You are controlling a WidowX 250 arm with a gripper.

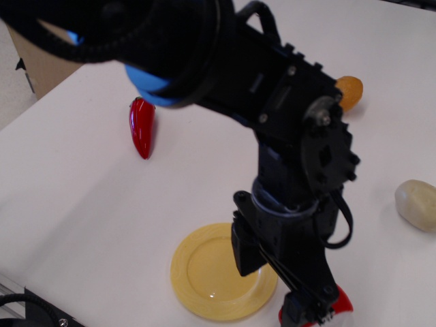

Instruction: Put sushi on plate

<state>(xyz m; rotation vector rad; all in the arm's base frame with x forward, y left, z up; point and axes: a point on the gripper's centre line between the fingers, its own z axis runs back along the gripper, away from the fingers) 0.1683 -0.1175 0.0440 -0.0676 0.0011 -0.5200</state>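
The pale yellow plate [204, 272] lies flat near the table's front edge. The sushi [343, 304] sits just right of it, and only a sliver of its red top over the white base shows behind my black gripper. My gripper [271, 294] is open and low over the plate's right rim. Its left finger stands over the plate and its right finger is down beside the sushi's left end. I cannot tell whether that finger touches the sushi. Nothing is held between the fingers.
A long red chili pepper [141, 127] lies at the left. An orange chicken drumstick [351, 91] peeks out behind the arm at the back right. A pale lumpy piece [417, 204] sits at the right edge. A cardboard box [39, 65] stands beyond the table's left side.
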